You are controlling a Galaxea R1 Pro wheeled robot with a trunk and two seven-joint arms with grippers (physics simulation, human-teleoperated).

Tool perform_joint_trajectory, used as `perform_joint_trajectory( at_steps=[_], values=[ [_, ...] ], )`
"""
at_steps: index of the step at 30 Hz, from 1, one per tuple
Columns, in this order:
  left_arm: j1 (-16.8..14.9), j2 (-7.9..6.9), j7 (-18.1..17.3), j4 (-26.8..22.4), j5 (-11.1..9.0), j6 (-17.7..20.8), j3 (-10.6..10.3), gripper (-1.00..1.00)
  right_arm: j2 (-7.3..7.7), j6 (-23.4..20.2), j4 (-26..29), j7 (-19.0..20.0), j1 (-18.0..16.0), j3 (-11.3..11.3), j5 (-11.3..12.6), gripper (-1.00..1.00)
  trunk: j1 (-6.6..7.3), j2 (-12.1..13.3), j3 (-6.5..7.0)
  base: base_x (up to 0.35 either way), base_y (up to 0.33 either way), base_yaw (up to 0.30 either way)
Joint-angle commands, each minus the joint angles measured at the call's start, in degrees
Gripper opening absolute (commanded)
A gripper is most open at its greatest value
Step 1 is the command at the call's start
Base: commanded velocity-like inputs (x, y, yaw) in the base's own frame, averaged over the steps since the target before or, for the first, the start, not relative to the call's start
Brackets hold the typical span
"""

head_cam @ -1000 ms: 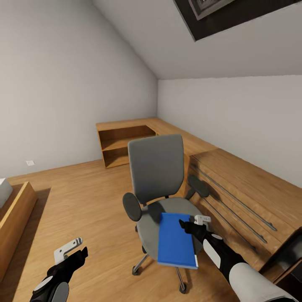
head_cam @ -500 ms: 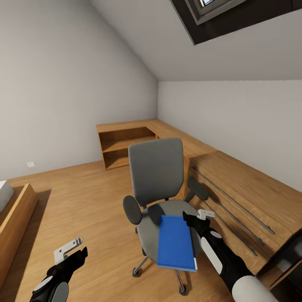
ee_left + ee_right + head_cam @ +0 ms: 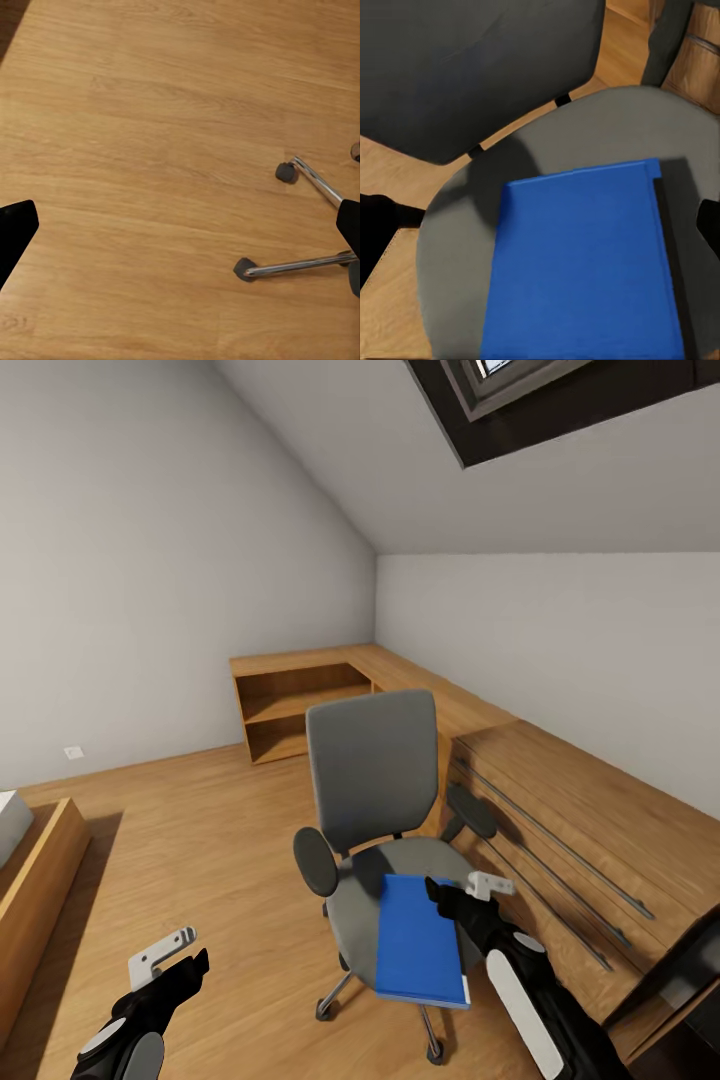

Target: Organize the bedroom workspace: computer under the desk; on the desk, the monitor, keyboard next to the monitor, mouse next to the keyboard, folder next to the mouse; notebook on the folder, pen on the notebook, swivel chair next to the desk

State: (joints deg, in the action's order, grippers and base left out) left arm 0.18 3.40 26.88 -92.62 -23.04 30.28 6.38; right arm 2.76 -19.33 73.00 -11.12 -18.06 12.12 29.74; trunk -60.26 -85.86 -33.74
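A: Where are the arms?

B: Right arm reaches fwd from lower right, forearm angled up toward the swivel chair (image 3: pixel 385 830). Right end effector (image 3: pixel 462 892) hovers over the far right corner of the folder (image 3: pixel 420 940), fingers spread wide, holding nothing. In the right wrist view the folder (image 3: pixel 585 266) lies flat on the grey seat, between the fingertips at the frame edges.

A: And the left?

B: Left end effector (image 3: pixel 170 958) sits low at left, over the wood floor (image 3: pixel 200 830), fingers wide apart, empty. Left wrist view shows floor w/ two chrome chair legs and casters.

A: Any change vs. half a sec ago?

B: Right end effector has shifted slightly left and a bit lower, closer over the folder. Folder, chair, left arm unchanged.
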Motion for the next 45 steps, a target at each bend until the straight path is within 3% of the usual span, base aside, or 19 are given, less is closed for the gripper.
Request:
perform_joint_trajectory(
  at_steps=[1,11,12,19,38,45],
  values=[
    [0.0,0.03,0.4,-0.1,-0.6,0.1,0.0,1.00,0.08,-0.2,0.5,-0.6,0.3,0.2,0.9,1.00,0.00,0.0,-0.05,0.000,0.000,0.000],
    [0.0,0.03,0.4,-0.1,-0.6,0.1,0.0,1.00,-0.05,-0.5,2.1,-0.4,1.3,0.1,2.8,1.00,0.00,0.0,-0.05,0.000,0.000,0.000],
    [0.0,0.03,0.4,-0.1,-0.6,0.1,0.0,1.00,-0.07,-0.3,2.3,-0.3,1.4,0.1,4.2,1.00,0.00,0.0,-0.05,-0.005,0.000,0.000],
    [0.0,0.03,0.4,-0.1,-0.6,0.1,0.0,1.00,0.11,0.7,2.4,-0.4,1.5,-0.1,5.9,1.00,0.00,0.0,-0.05,-0.081,0.053,0.000],
    [0.0,0.03,0.4,-0.1,-0.6,0.1,-0.1,1.00,0.01,1.0,2.4,-0.6,1.5,-0.1,7.2,1.00,0.00,0.0,-0.05,-0.240,0.210,-0.089],
    [0.0,0.03,0.4,-0.1,-0.6,0.2,-0.2,1.00,0.16,1.0,2.6,-0.6,1.5,-0.4,7.8,1.00,0.00,0.0,-0.05,-0.042,0.038,-0.006]
  ],
)
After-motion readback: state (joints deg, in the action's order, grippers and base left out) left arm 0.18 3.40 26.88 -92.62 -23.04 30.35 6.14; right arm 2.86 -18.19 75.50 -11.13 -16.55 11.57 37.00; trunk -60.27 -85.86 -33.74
